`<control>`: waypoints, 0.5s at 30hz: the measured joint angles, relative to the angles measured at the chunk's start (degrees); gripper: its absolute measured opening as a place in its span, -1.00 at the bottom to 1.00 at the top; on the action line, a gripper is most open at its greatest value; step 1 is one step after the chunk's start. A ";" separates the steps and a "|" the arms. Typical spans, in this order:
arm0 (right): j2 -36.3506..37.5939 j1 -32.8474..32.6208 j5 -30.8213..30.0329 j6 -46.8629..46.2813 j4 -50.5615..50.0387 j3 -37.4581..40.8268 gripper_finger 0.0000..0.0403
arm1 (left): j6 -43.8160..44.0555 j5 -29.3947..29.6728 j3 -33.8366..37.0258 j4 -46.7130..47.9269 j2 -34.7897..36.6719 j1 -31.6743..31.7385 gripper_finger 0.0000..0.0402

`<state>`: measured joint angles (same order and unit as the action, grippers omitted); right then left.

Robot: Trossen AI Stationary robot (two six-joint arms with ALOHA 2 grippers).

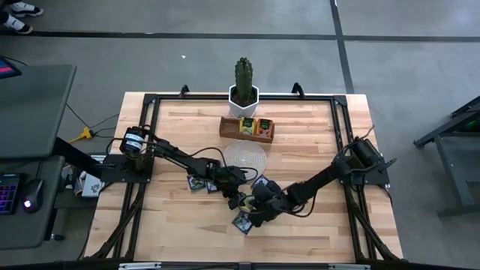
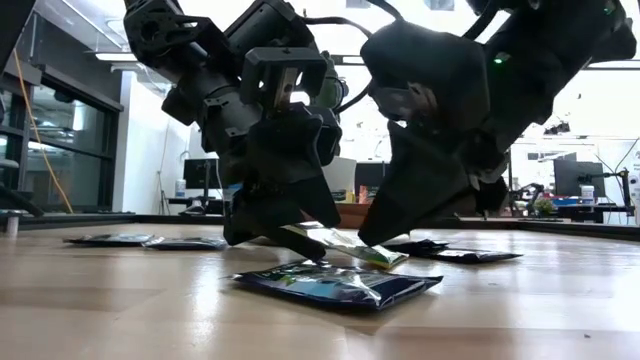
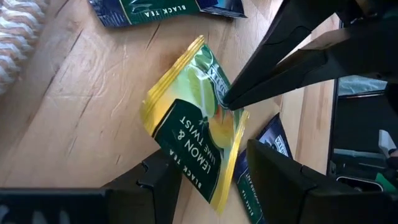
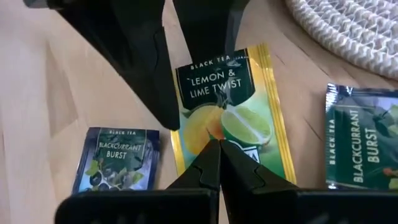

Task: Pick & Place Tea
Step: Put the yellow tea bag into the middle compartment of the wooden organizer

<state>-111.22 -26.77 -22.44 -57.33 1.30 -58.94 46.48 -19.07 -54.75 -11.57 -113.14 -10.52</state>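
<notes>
Pale wooden tabletop (image 1: 315,150) inside a black frame, grey floor around it. At the far edge, a potted cactus (image 1: 243,82), with a brown wooden tray (image 1: 247,127) holding sachets just in front of it and a round whitish woven mat (image 1: 246,157) nearer still. Both dark arms meeting low over the near middle of the table. Between them, a yellow-edged tea sachet (image 4: 227,118) printed "Lemon & Lime Twist", one end lifted off the wood and tilted. Right gripper (image 4: 219,152) pinched shut on one edge of that sachet, fingertips pressed together. Left gripper (image 3: 214,171) partly open, one finger on each side of the sachet's opposite end, whether touching it not clear. Dark blue "Blackcurrant Burst" sachets lying flat around: one (image 4: 115,158) just beside the lemon sachet, another (image 4: 364,140) on its other side near the mat. The first of these flat in the foreground of the low view.
</notes>
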 joint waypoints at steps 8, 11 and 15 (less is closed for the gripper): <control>0.00 -0.48 1.08 0.40 -0.22 0.00 -1.00 | -1.81 0.61 -0.41 0.87 -0.09 0.04 -0.35; 0.02 -0.82 1.06 -0.30 -0.24 0.00 -1.00 | -3.96 0.12 -0.45 1.62 -0.09 0.00 -0.66; 0.04 -0.79 0.99 -0.63 -0.40 0.00 -1.00 | -6.12 0.08 -0.43 1.98 -0.09 -0.04 -0.95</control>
<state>-111.18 -27.57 -21.45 -57.96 0.90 -58.94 40.35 -18.99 -55.18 -9.59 -113.23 -10.57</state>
